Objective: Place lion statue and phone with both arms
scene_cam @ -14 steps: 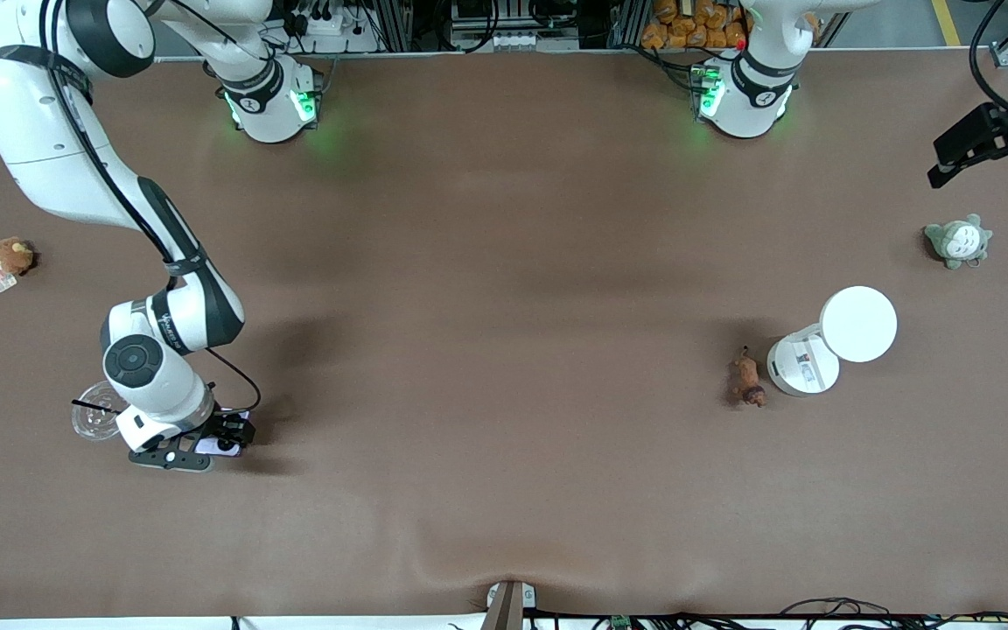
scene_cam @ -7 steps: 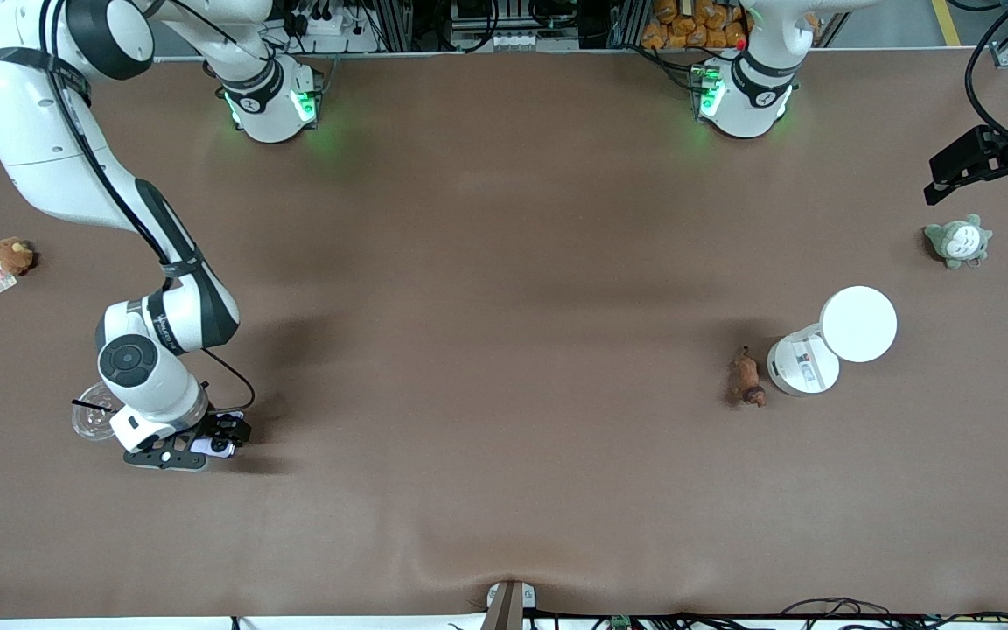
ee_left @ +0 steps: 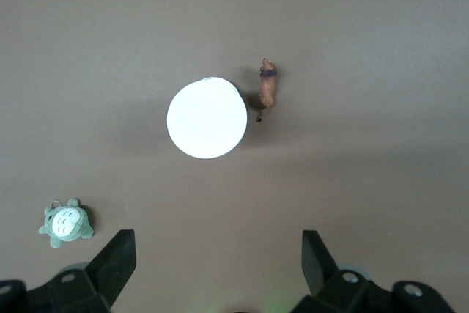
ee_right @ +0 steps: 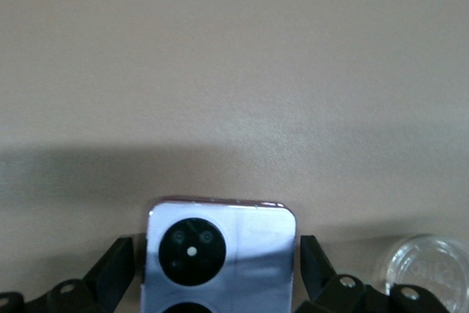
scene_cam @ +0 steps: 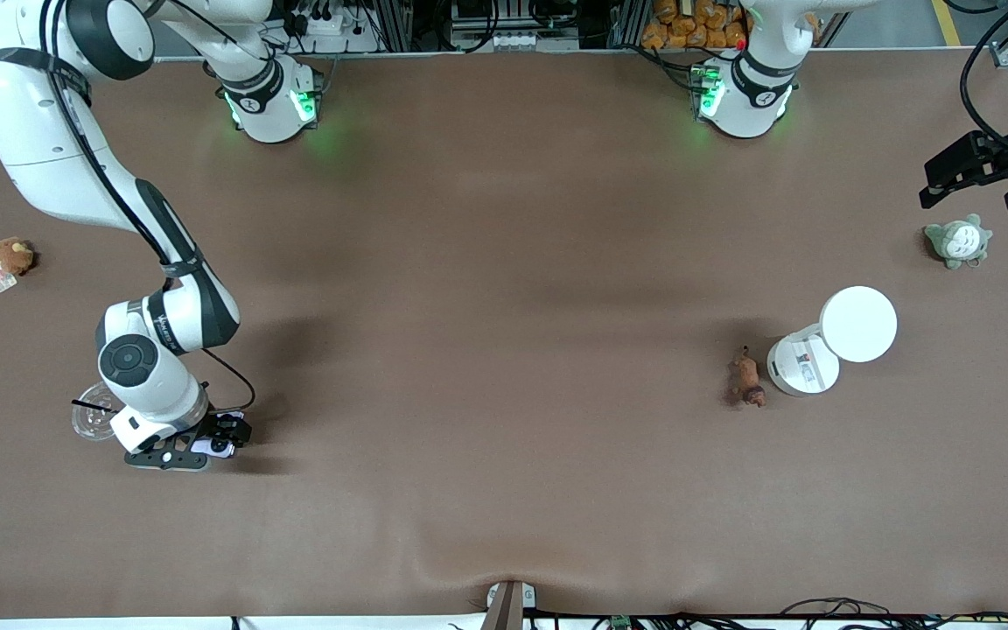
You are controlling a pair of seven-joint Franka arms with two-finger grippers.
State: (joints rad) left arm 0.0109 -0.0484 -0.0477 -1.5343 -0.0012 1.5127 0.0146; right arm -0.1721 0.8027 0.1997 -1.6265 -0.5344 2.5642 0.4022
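The pale lilac phone [scene_cam: 217,446] lies flat on the brown table toward the right arm's end, near the front camera. My right gripper [scene_cam: 211,442] is low over it and open. In the right wrist view the phone [ee_right: 242,247] sits between the two fingers [ee_right: 117,269] with a small gap on each side. The tiny reddish-brown lion statue [scene_cam: 746,379] lies toward the left arm's end, beside a white cylinder [scene_cam: 858,324]. My left gripper [scene_cam: 969,188] hangs open and empty, high above the table edge by the grey-green plush. Its wrist view shows the statue [ee_left: 267,87] far below.
A clear round cup [scene_cam: 94,422] sits beside the right gripper and shows in the right wrist view [ee_right: 429,269]. A brown plush with a tag [scene_cam: 10,255] lies at the right arm's end. A grey-green plush [scene_cam: 957,241] lies at the left arm's end, also seen in the left wrist view [ee_left: 66,223].
My right gripper has opened a little wider astride the phone. My left gripper has drifted slightly lower in the front view. The objects have not moved.
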